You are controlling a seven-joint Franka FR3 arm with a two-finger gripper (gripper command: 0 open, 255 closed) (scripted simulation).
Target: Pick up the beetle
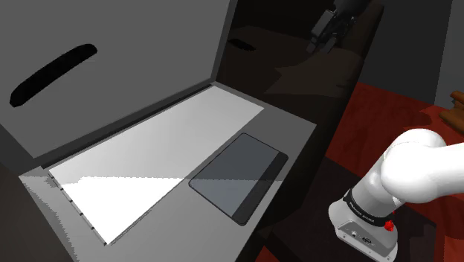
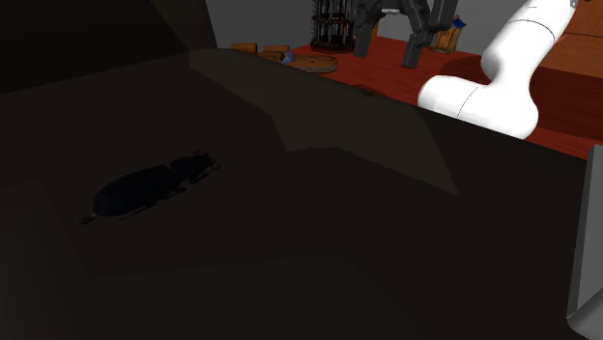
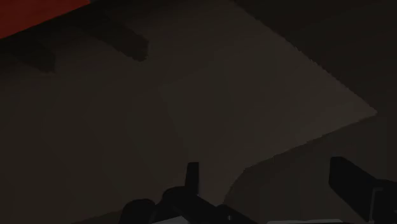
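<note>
While my gripper (image 2: 387,52) hangs wide open and empty near the far edge of the dark tabletop (image 2: 387,251), the beetle (image 2: 150,188) lies well inside that edge, so I judge this is the approach and I must next reach over it and descend.

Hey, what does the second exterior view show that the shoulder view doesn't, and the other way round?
Second exterior view: the dark beetle lying on a dim surface, with a cage far behind it. Shoulder view: an open grey laptop with a white keyboard area and a dark touchpad. Both: the white arm, the open gripper, which is well away from the beetle, and red floor.
</note>
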